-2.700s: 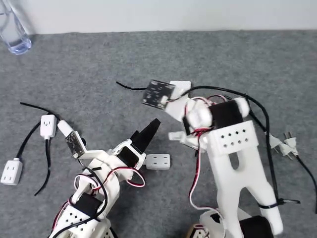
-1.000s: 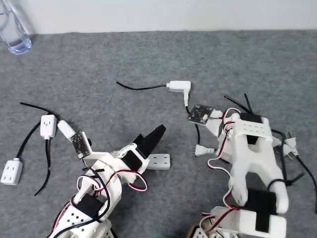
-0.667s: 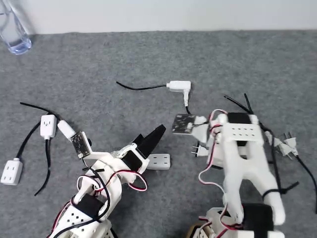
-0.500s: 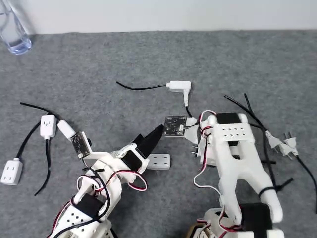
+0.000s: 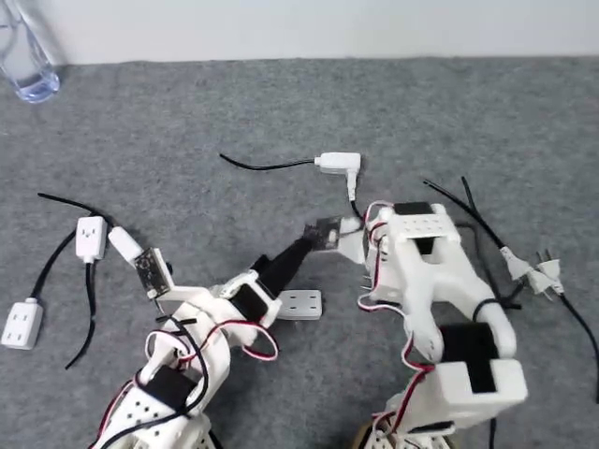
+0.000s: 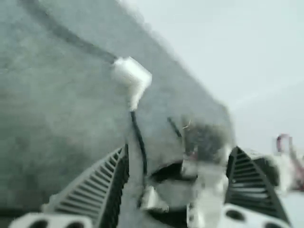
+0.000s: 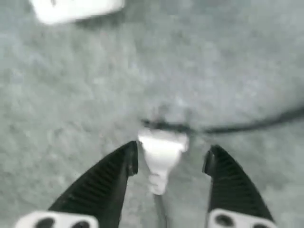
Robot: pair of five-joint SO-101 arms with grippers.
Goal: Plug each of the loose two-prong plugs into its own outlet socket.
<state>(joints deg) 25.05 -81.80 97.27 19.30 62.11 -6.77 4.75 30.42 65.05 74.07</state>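
A white two-prong plug (image 7: pixel 162 151) on a black cable lies on the grey carpet between the spread fingers of my right gripper (image 7: pixel 172 152), which is open and not touching it. From above, the plug's prongs (image 5: pixel 364 279) stick out from under the folded right arm (image 5: pixel 421 238). A white outlet socket (image 5: pixel 299 304) lies just beside it and is also seen as a white block (image 7: pixel 76 9). My left gripper (image 5: pixel 290 254) is open, slightly raised and pointing at the right arm's wrist. Between its fingers (image 6: pixel 95 190) I see an angled white plug (image 6: pixel 131 77) farther off.
The angled white plug (image 5: pixel 339 164) lies mid-table with its cable. At the left are a socket (image 5: pixel 91 237) with a plug (image 5: pixel 122 241) next to it and another socket (image 5: pixel 21 323). More plugs (image 5: pixel 538 271) lie at the right. A clear bottle (image 5: pixel 26 56) stands far left.
My right arm has drawn back from the far angled plug, swung left and folded down over the plug beside the socket. The left arm has barely moved.
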